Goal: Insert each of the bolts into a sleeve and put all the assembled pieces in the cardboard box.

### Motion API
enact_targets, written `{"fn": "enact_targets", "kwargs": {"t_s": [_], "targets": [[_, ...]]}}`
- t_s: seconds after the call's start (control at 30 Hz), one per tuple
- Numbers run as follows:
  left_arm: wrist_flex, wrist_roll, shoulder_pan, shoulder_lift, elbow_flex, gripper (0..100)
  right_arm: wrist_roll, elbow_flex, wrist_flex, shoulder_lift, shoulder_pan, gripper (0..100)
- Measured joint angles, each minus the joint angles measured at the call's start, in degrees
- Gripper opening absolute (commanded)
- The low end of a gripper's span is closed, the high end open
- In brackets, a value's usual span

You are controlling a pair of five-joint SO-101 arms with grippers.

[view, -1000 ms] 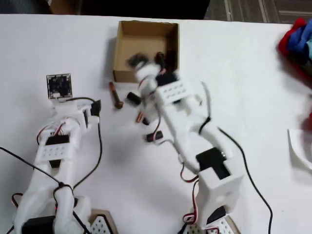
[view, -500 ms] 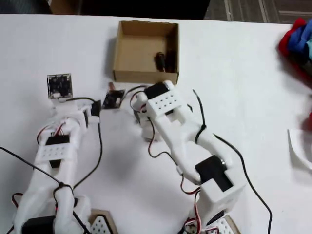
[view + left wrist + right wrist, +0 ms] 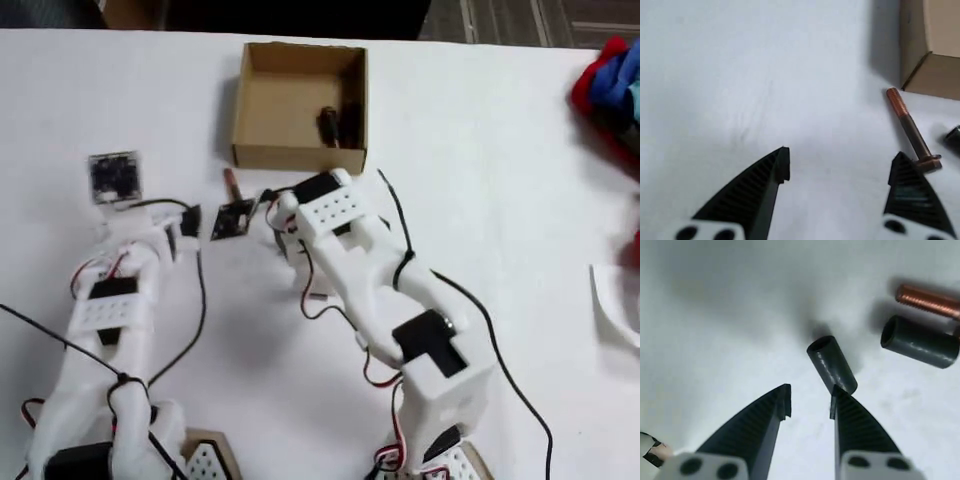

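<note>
1. centrally, a black sleeve (image 3: pixel 832 365) lies flat on the white table (image 3: pixel 715 315), just beside one fingertip of the right gripper (image 3: pixel 807 400), whose jaws stand apart.
2. a second sleeve (image 3: pixel 919 347) lies near, not touching it.
3. a copper bolt (image 3: pixel 910 129) lies by the cardboard box (image 3: pixel 932 45); left gripper (image 3: pixel 840 162), jaws apart, near its head.

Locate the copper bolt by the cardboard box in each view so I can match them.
High view: the bolt sits just off a near corner of the cardboard box, partly covered by an arm.
Left wrist view: the bolt lies ahead of the left gripper, threads toward the box.
Right wrist view: a copper threaded end lies behind a sleeve; same bolt or not, I cannot tell.
Shared landmark: the box corner.
</note>
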Motion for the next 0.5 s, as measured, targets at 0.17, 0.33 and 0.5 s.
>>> {"fn": "enact_targets", "kwargs": {"t_s": [0.17,0.33,0.5], "targets": [[0.0,9.67,-6.77,0.0,-1.14,33,0.0,0.0,0.26,0.97,-2.02,12.6],[0.0,11.34,-7.82,0.0,-1.23,33,0.0,0.0,0.26,1.76,-4.04,12.6],[0.0,11.52,-8.18,0.0,-1.23,33,0.0,0.0,-1.76,3.87,-4.66,12.6]]}}
